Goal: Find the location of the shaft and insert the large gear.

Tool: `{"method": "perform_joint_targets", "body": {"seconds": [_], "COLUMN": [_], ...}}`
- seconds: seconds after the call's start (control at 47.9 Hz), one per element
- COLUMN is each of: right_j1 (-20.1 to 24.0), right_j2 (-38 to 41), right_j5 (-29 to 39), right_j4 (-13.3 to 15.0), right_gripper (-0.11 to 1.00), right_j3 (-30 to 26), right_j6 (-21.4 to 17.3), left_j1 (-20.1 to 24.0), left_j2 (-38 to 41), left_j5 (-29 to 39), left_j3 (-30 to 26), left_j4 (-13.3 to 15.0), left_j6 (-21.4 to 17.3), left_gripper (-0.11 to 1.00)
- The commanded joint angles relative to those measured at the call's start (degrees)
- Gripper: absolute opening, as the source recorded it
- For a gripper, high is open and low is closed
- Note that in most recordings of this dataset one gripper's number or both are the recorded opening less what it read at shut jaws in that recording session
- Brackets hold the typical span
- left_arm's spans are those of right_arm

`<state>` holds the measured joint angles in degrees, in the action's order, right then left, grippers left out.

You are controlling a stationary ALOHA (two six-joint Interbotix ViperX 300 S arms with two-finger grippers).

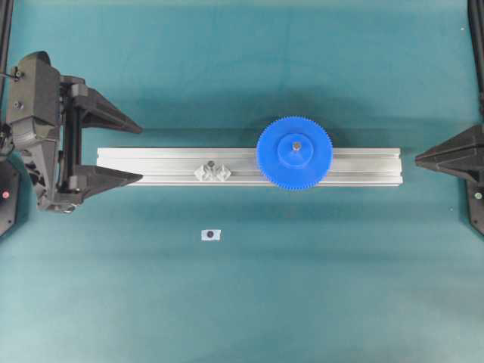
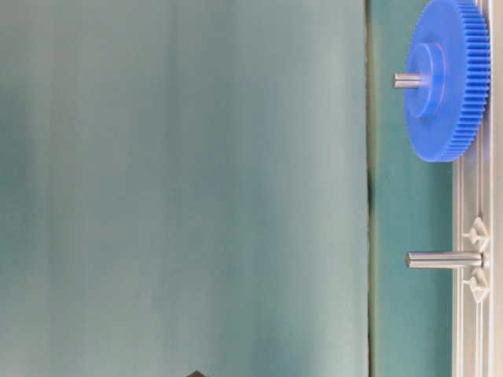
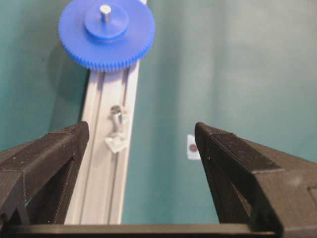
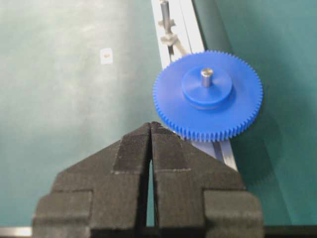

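Starting nearest your left claw (image 1: 140,153): its jaws stand wide apart and empty at the left end of the aluminium rail (image 1: 151,160), straddling it. Further along the rail you have a bare shaft (image 1: 212,164) upright in its clear bracket. Beyond that sits the large gear (image 1: 294,152) — flat on the rail, with a pin tip showing through its hub, so it appears already seated on one shaft. Your right claw (image 4: 150,130), jaws pressed together and holding nothing, waits just off the right end of the rail. A small white sticker (image 1: 211,234) lies apart on the tabletop (image 1: 340,287). Judgement: insertion looks complete, or nearly — next, confirm the gear is fully down.
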<state>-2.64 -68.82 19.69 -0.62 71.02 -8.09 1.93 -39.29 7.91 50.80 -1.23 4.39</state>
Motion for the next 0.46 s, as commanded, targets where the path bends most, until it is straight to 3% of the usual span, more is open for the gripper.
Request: {"method": "perform_joint_targets", "body": {"seconds": [0.0, 0.438], "right_j1": [-0.1, -0.1], "right_j2": [0.4, 0.4], "right_j5": [-0.5, -0.5], "right_j4": [0.1, 0.1], "right_gripper": [0.02, 0.02], "right_j3": [-0.5, -0.3], "right_j6": [-0.5, -0.5], "left_j1": [-0.3, -0.3], "left_j2": [-0.3, -0.3], "left_j5": [-0.5, -0.5], "left_j3": [-0.8, -0.8], "left_j4": [0.0, 0.0], "left_j6": [0.0, -0.1], "left_gripper": [0.86, 0.86]}}
